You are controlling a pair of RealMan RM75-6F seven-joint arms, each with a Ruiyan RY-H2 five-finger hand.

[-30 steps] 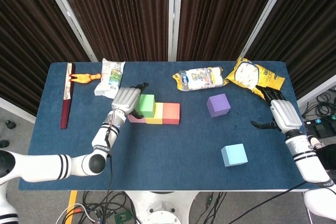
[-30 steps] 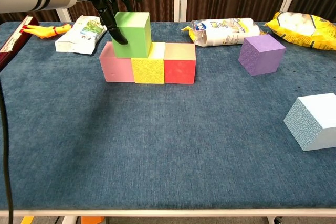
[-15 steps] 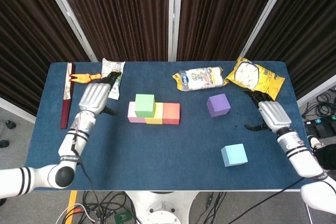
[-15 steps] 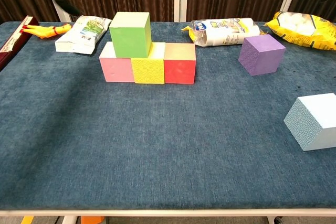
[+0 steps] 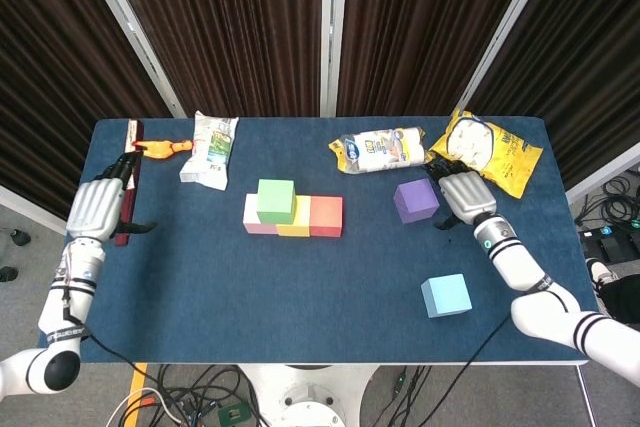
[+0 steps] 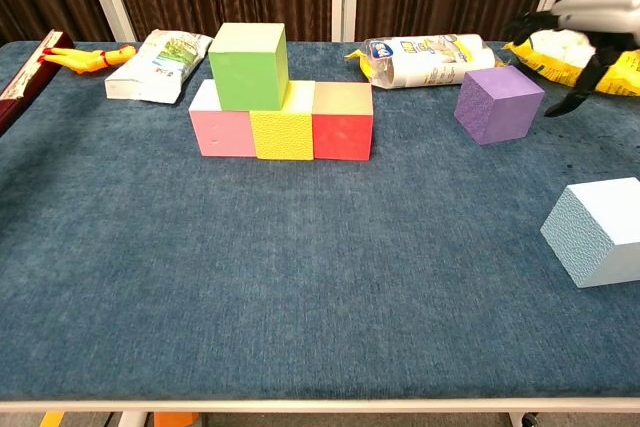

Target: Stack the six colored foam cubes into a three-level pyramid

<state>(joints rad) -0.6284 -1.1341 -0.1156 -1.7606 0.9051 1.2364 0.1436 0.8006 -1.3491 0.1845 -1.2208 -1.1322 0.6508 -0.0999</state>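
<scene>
Your left robot hand [image 5: 98,209] hovered empty, fingers apart, at the surface's [image 5: 300,297] left edge. You had the green cube [image 5: 276,200] resting atop the pink [image 5: 251,219] and yellow [image 5: 294,230] cubes beside red [image 5: 326,215]. Your right robot hand [image 5: 464,195] hung empty, fingers spread, just beside the purple cube [image 5: 416,199].

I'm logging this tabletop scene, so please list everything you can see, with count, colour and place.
pink cube: 1, pink, left of bottom row
yellow cube: 1, yellow, row middle
red cube: 1, red, row right
green cube: 1, green, atop pink and yellow
purple cube: 1, purple, right rear
light blue cube: 1, right front
white packet: 1, rear left
clear bag: 1, rear centre
yellow bag: 1, rear right
rubber chicken: 1, rear left
dark red stick: 1, left edge
table: 1, blue
left hand: left edge, empty
right hand: beside purple cube, empty
</scene>
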